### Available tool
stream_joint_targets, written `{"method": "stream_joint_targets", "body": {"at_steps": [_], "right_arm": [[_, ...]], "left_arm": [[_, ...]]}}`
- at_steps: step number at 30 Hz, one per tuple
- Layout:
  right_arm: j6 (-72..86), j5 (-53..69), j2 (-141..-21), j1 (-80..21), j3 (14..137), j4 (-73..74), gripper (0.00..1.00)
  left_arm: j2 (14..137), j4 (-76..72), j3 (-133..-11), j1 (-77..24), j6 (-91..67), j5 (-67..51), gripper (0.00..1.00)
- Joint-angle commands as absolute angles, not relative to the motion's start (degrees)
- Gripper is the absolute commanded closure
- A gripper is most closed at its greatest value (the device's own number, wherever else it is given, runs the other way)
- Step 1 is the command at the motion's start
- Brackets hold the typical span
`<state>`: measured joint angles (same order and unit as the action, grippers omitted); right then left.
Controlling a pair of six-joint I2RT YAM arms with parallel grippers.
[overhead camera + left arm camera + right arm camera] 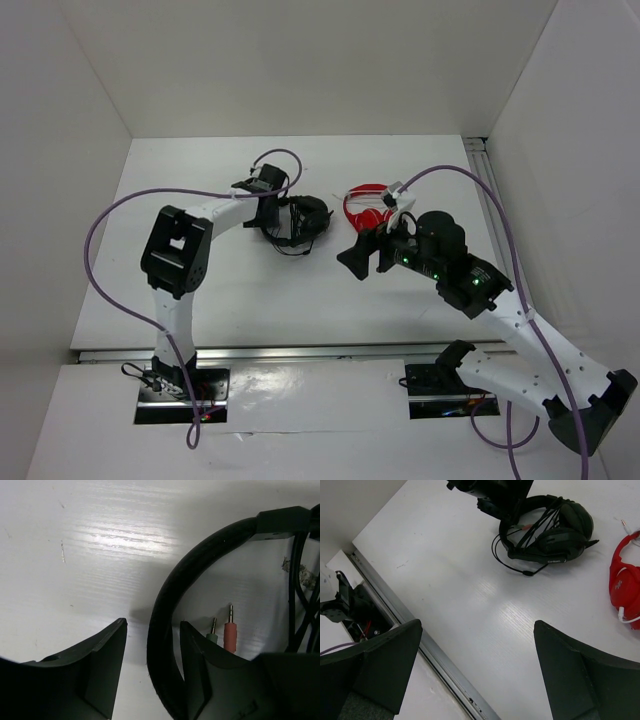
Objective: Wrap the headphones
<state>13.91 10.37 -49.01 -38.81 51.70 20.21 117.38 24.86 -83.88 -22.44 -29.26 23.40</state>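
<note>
The black headphones (306, 218) lie at the middle of the white table, their cable looped over the earcups (555, 527). My left gripper (272, 218) is at their left side. In the left wrist view its jaws (153, 624) stand apart astride the thin black headband (167, 592): the band lies close against the right finger, with a gap to the left finger. A green plug (213, 631) and a pink plug (230, 632) lie just beyond, and cable strands (300, 595) run at the right. My right gripper (368, 255) hovers open and empty to the right (477, 630).
Red headphones (365, 205) with a white cable lie just right of the black ones (625, 587). A metal rail (420, 645) runs along the table's near edge. White walls enclose the table on three sides.
</note>
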Motion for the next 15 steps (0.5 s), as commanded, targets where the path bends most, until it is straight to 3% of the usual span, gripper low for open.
{"method": "stream_joint_targets", "body": {"at_steps": [1,10,15], "right_arm": [[14.33,10.99,-48.87,-39.55,53.53,19.25,0.00],[14.85,8.09,-50.09,-41.13,55.89,19.78,0.00],[16.00,0.03,-48.18,-41.66,58.89,24.42,0.00]], "left_arm": [[110.50,25.84,-83.85,-22.41,-31.29,23.55,0.40],[94.50,21.53,-82.62,-21.88,-30.59,18.38,0.36],[81.15,29.42,-82.62,-21.88,-33.30,15.21,0.23]]}}
